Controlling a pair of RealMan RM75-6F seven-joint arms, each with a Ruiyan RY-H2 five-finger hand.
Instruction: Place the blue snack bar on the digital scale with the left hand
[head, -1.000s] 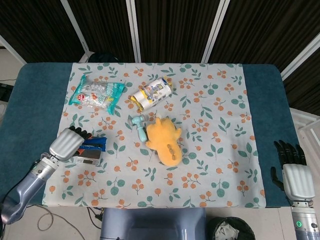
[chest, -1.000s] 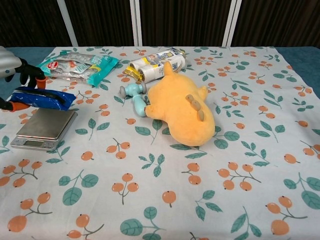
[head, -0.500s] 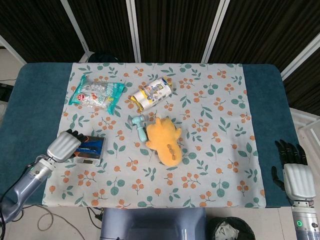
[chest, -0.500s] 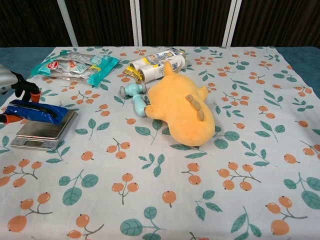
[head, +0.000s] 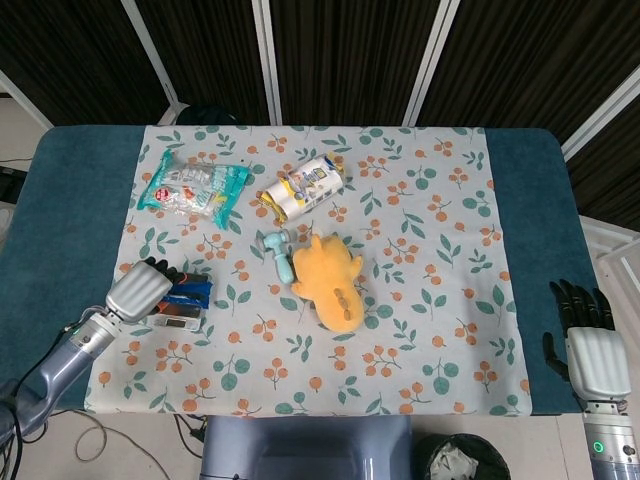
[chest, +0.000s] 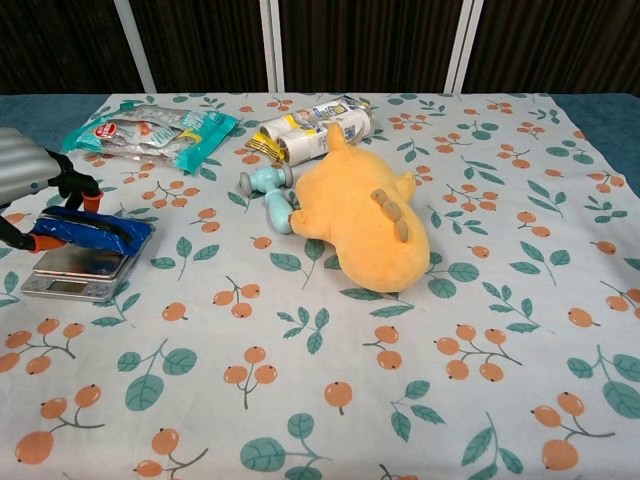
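The blue snack bar (chest: 85, 229) sat across the back of the digital scale (chest: 72, 274), pinched at its near-left end by my left robot hand (chest: 35, 185), fingertips (chest: 44, 243) clamped on the wrapper. I judged it resting on the platform but not yet released; the grip was kept at 1 end, probably so the bar could lie flat with the display left uncovered. My right robot hand (head: 596, 355) hung off the desk (head: 530, 180) edge, well apart, holding nothing, fingers slightly spread. Beyond the scale lay a teal snack packet (chest: 150, 135), a yellow-white pouch (chest: 310, 128), a small teal toy (chest: 268, 192) and an orange plush (chest: 365, 220).
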